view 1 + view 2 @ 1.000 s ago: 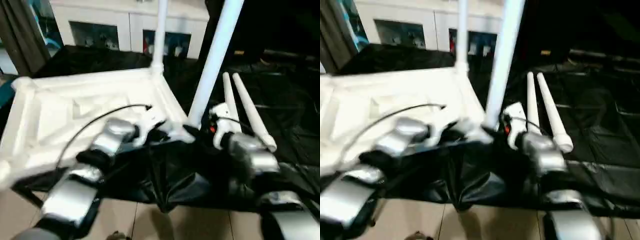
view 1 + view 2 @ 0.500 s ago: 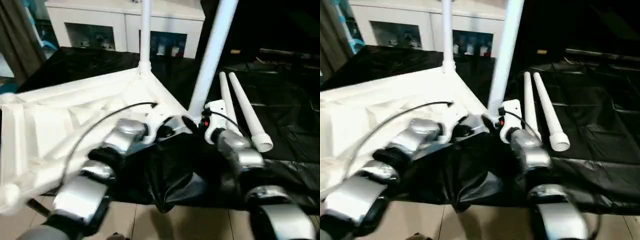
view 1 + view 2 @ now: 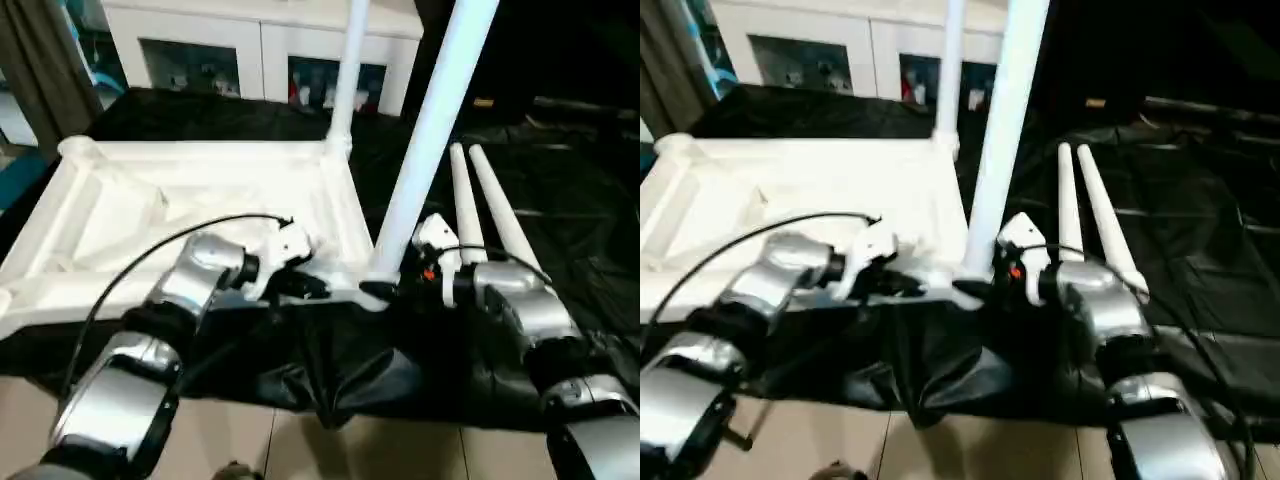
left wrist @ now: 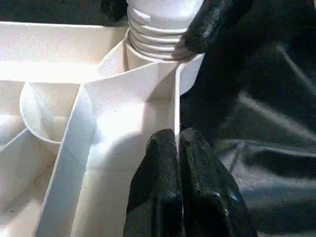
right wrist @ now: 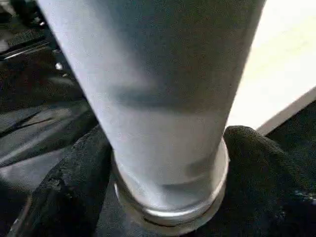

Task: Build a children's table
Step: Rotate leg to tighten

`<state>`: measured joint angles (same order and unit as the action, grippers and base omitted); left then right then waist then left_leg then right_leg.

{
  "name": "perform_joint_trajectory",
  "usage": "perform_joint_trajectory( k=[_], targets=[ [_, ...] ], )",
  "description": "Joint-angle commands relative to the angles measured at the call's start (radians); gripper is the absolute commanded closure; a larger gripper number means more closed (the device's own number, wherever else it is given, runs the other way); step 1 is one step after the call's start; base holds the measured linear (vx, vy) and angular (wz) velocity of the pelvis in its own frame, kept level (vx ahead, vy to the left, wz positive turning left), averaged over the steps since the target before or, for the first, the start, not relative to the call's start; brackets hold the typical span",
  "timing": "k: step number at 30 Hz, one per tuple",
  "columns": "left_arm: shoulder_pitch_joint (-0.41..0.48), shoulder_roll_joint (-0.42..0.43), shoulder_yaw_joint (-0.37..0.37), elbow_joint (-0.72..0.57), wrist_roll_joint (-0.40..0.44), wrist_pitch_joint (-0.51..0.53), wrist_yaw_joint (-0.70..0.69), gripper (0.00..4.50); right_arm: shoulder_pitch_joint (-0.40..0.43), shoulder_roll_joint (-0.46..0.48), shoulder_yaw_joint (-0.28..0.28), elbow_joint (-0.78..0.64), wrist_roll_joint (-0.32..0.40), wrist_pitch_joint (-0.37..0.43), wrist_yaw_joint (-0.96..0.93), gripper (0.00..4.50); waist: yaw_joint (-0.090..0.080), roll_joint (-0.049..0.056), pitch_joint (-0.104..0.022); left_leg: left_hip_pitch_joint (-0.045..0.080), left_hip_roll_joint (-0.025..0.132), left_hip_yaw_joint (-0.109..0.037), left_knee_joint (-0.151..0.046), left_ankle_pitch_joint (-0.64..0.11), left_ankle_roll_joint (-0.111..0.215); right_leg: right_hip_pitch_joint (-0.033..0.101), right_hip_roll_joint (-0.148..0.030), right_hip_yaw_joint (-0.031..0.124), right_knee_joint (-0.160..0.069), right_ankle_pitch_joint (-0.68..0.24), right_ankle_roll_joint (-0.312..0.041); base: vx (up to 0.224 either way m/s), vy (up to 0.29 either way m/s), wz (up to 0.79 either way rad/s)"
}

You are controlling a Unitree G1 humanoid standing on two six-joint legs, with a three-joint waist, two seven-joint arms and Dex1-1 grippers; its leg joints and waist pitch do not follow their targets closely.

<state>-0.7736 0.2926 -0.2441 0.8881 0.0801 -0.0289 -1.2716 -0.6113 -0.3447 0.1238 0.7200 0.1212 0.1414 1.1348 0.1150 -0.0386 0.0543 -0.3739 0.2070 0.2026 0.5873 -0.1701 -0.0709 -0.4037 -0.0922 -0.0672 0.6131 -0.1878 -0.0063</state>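
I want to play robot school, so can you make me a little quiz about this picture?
1. How many legs are standing up in the tabletop?
2. True or false: the loose legs are lying on top of the tabletop.
3. What is the left gripper pinching? A) a leg B) a thin wall of the tabletop C) the cabinet

Key:
1. Two standing legs, one at the far corner and one at the near corner.
2. False. The loose legs lie side by side on the black sheet.
3. B.
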Motion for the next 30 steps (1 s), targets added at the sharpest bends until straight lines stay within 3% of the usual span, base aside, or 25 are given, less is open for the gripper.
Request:
perform_joint_trajectory(
  k=[1, 8, 14, 20, 21, 24, 25, 28, 30],
  targets=[
    [0.003, -0.012, -0.001, -0.026, -0.026, -0.021, -0.023, 4.50, 0.000, -0.005, 0.007, -0.011, -0.002, 0.008, 0.008, 1.18, -0.001, -0.007, -0.067, 0.018, 0.036, -0.011, -0.066, -0.183, 0.061, 0.047, -0.060, 0.042, -0.059, -0.109, -0.262, 0.000, 0.000, 0.00],
    [0.007, -0.032, 0.014, -0.031, -0.042, -0.009, 0.001, 4.50, 0.022, 0.016, 0.001, -0.028, 0.008, 0.023, -0.016, 1.65, 0.000, -0.008, -0.068, 0.018, 0.035, -0.011, -0.065, -0.163, 0.063, 0.048, -0.059, 0.042, -0.056, -0.089, -0.258, 0.000, 0.000, 0.00],
    [-0.042, -0.094, 0.049, 0.051, -0.007, 0.039, 0.246, 4.50, 0.022, 0.085, -0.061, 0.053, -0.024, 0.039, -0.310, 1.74, -0.014, -0.008, -0.065, 0.020, 0.030, -0.014, -0.070, -0.201, 0.025, 0.045, -0.061, 0.045, -0.068, -0.168, -0.236, 0.000, 0.000, 0.00],
    [-0.127, -0.228, 0.087, 0.146, 0.000, 0.123, 0.542, 4.50, 0.015, 0.240, -0.162, 0.151, -0.004, 0.047, -0.705, 1.75, -0.022, -0.005, -0.064, 0.024, 0.028, -0.018, -0.075, -0.236, 0.000, 0.041, -0.062, 0.046, -0.077, -0.238, -0.212, 0.000, 0.000, 0.00],
    [-0.136, -0.254, 0.093, 0.152, -0.006, 0.132, 0.570, 4.50, 0.007, 0.265, -0.175, 0.169, -0.001, 0.036, -0.756, 1.75, -0.020, 0.003, -0.064, 0.028, 0.029, -0.017, -0.075, -0.236, -0.004, 0.038, -0.061, 0.047, -0.079, -0.229, -0.212, 0.000, 0.000, 0.00],
    [-0.140, -0.291, 0.085, 0.152, -0.001, 0.129, 0.582, 4.50, -0.009, 0.303, -0.171, 0.188, -0.009, 0.003, -0.788, 1.75, -0.022, -0.001, -0.063, 0.024, 0.026, -0.016, -0.075, -0.249, 0.007, 0.041, -0.060, 0.045, -0.083, -0.232, -0.205, 0.000, 0.000, 0.00],
    [-0.138, -0.297, 0.080, 0.152, 0.001, 0.125, 0.580, 4.50, -0.014, 0.312, -0.170, 0.188, -0.010, -0.011, -0.787, 1.75, -0.020, 0.004, -0.064, 0.024, 0.025, -0.018, -0.075, -0.253, 0.015, 0.043, -0.061, 0.045, -0.086, -0.246, -0.196, 0.000, 0.000, 0.00],
    [-0.133, -0.298, 0.073, 0.151, 0.003, 0.116, 0.565, 4.50, -0.020, 0.321, -0.174, 0.172, -0.001, -0.027, -0.756, 1.05, -0.022, 0.002, -0.064, 0.021, 0.025, -0.018, -0.076, -0.248, 0.023, 0.044, -0.058, 0.045, -0.084, -0.225, -0.193, 0.000, 0.000, 0.00],
    [-0.125, -0.276, 0.063, 0.153, 0.011, 0.090, 0.538, 4.50, -0.024, 0.297, -0.172, 0.150, 0.001, -0.041, -0.698, 1.02, -0.022, 0.003, -0.065, 0.020, 0.025, -0.019, -0.077, -0.252, 0.027, 0.046, -0.058, 0.043, -0.085, -0.221, -0.194, 0.000, 0.000, 0.00]
  ],
)
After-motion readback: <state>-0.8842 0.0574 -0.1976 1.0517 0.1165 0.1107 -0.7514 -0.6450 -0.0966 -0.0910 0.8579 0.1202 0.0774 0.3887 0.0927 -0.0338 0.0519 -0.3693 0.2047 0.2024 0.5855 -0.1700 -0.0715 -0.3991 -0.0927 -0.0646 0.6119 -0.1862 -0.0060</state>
